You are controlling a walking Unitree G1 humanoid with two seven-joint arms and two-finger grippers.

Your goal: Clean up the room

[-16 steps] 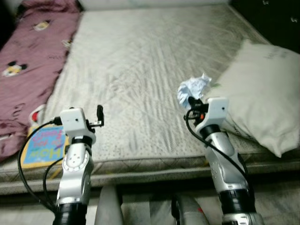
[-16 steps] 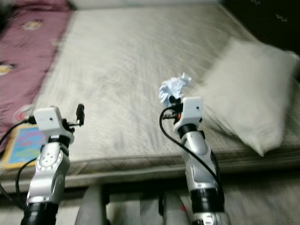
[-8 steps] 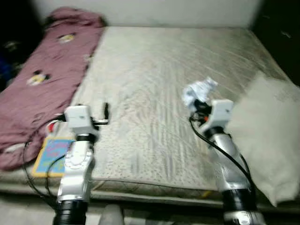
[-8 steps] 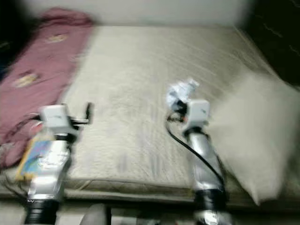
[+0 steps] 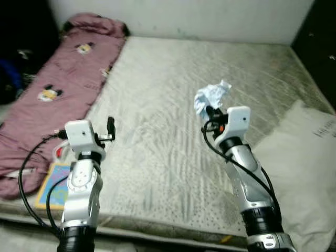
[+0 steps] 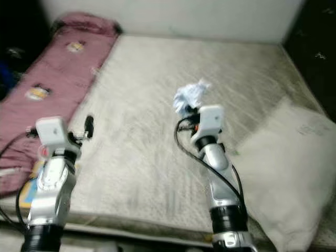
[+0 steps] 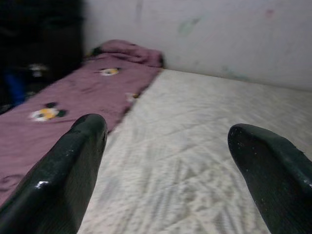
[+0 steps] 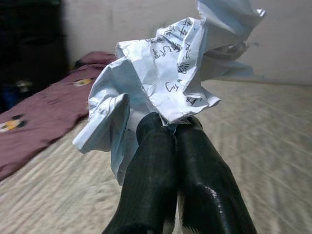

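White crumpled paper (image 8: 165,83), pinched in our right gripper (image 5: 209,111), held above the mattress (image 5: 168,94); left gripper (image 7: 170,161) spread, empty. We should keep the pinch firm while carrying it to a bin

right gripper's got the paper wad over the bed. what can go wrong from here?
1. The right gripper pinches only the lower edge of the crumpled paper; most of the wad sits loose above the fingertips, so it may slip out while walking.
2. The eye views are blurred, so judging a drop spot may be off.
3. The left gripper hangs open over the mattress; a turn might brush it.
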